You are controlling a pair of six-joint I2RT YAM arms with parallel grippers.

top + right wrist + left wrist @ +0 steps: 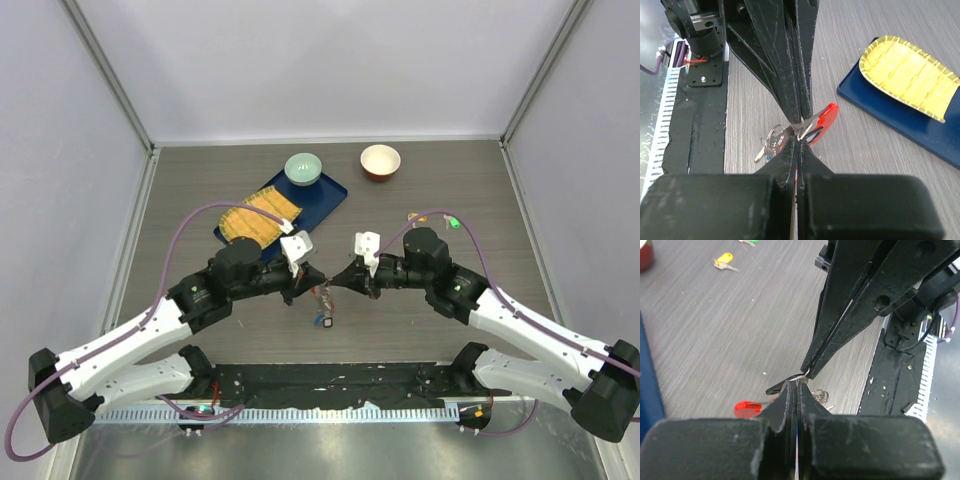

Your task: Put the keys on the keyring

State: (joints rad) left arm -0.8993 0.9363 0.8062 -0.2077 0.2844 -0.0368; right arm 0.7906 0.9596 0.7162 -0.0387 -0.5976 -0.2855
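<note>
My two grippers meet tip to tip above the table's middle. The left gripper is shut on a silver ring of the keyring, which hangs below with its red oval loop, silver rings and a blue piece. The right gripper is shut on the blade of the black-headed key, held against that ring. The red loop also shows in the left wrist view. The yellow key and the green key lie on the table behind the right arm; the yellow one shows in the left wrist view.
A blue tray with a yellow woven mat and a green bowl sits at the back left. A red bowl stands at the back centre. A black base strip runs along the near edge.
</note>
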